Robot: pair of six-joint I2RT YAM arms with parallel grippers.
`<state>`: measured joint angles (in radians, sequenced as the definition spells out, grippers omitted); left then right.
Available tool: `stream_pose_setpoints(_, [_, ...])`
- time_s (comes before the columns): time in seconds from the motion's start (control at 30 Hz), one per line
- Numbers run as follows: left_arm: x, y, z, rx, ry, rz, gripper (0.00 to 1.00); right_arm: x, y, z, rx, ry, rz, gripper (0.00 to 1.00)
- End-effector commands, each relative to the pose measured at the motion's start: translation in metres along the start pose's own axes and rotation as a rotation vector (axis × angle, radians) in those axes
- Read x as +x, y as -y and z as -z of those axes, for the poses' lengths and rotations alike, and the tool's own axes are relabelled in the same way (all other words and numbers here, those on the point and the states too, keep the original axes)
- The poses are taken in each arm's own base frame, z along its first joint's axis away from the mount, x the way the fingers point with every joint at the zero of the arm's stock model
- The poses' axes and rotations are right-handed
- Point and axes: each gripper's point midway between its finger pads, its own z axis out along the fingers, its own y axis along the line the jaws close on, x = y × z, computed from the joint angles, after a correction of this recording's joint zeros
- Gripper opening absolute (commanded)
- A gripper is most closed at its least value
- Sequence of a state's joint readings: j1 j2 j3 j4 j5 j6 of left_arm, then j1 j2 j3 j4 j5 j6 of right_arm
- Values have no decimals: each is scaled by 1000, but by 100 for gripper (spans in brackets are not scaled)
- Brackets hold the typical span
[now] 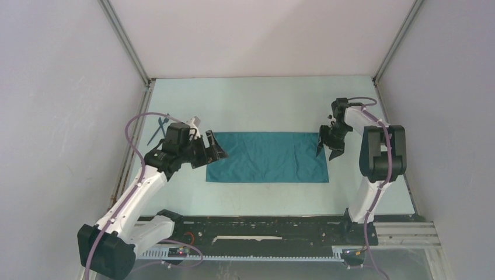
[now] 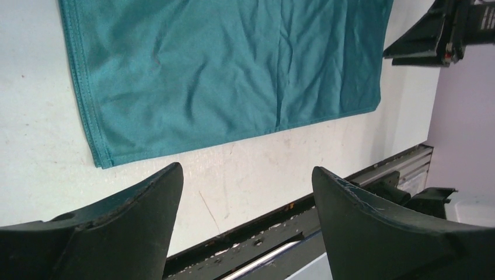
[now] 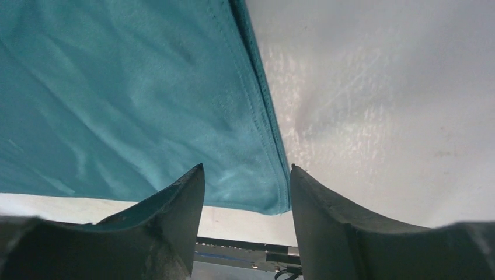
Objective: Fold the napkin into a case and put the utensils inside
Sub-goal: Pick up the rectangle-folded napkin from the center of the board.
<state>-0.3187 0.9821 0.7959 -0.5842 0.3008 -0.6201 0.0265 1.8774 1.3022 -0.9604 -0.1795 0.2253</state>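
The napkin (image 1: 267,157) lies lengthwise between two empty, open hands. The right hand (image 1: 325,151) straddles its hem, nearer than the left hand (image 1: 217,147).

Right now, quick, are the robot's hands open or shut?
Left gripper: open, holding nothing.
Right gripper: open, fingers apart over the napkin's edge.

Napkin (image 3: 117,105) corner between parted right tool (image 3: 245,170) fingers; table (image 3: 379,116) beside.

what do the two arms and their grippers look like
The left arm and right arm have white links and chunky black joints. A lilac cable loops along each. The left gripper and right gripper are black, with two broad fingers tapering to curved tips.
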Motion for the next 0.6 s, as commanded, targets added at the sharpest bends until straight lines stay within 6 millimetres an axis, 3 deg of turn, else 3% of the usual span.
stream_pose_setpoints(0.0, [0, 12, 16, 41, -6, -69, 88, -10, 6, 2, 19, -5, 55, 61])
stream_pose_setpoints(0.57, [-1, 19, 23, 70, 2, -89, 88, -5, 2, -27, 48, -70, 91, 62])
